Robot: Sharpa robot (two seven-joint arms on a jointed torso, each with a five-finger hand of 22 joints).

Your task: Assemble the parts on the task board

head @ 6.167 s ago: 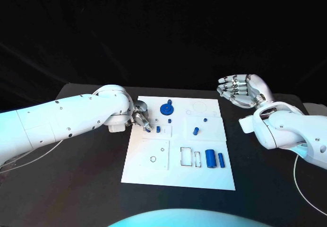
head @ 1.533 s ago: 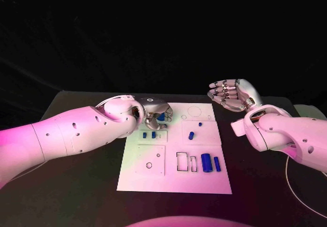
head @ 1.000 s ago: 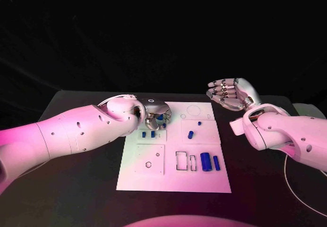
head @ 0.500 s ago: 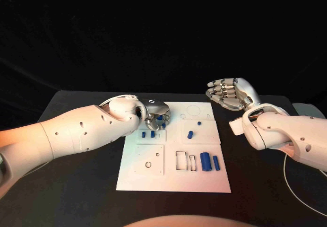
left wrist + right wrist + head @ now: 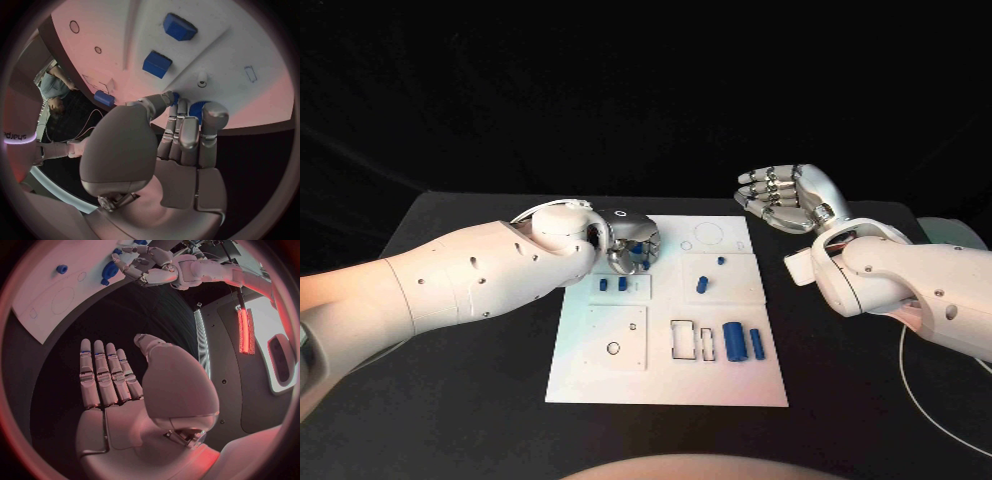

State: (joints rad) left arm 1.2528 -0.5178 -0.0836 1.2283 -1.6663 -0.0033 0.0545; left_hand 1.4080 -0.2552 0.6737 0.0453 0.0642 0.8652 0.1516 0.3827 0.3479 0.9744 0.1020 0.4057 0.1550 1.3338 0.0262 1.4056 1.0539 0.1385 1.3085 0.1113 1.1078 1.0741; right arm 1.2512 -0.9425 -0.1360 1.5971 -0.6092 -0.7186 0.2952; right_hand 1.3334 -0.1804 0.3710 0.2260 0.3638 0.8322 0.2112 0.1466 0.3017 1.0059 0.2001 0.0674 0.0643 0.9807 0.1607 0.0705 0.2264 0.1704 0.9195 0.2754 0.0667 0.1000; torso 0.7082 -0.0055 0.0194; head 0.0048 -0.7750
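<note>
- We see the blue disc (image 5: 638, 249) at the far left part of the task board (image 5: 668, 385), under the left hand (image 5: 629, 247); the fingers (image 5: 179, 125) curl down over it and touch its rim, so we read this as a grip on the disc, though whether the disc sits on its post or is lifted clear we cannot tell.
- Two small blue blocks (image 5: 613, 284) lie just nearer the robot than the disc, two short pegs (image 5: 708, 275) stand right of them, and two blue cylinders (image 5: 744, 342) lie beside an outlined slot (image 5: 687, 340) at the near right.
- We judge the main risk to be a skewed seating: if the disc tilts in the fingers, it may jam on its post or slip out and roll across the board.
- A second risk is that the curled fingers brush the small blue blocks, which lie very close, and knock them out of place.
- The right hand (image 5: 790, 199) hovers off the board's far right corner, fingers side by side and partly open, holding nothing.
- Compared with six seconds earlier, the left hand has moved from the board's left edge to the disc, which then lay uncovered; the right hand has hardly changed.
</note>
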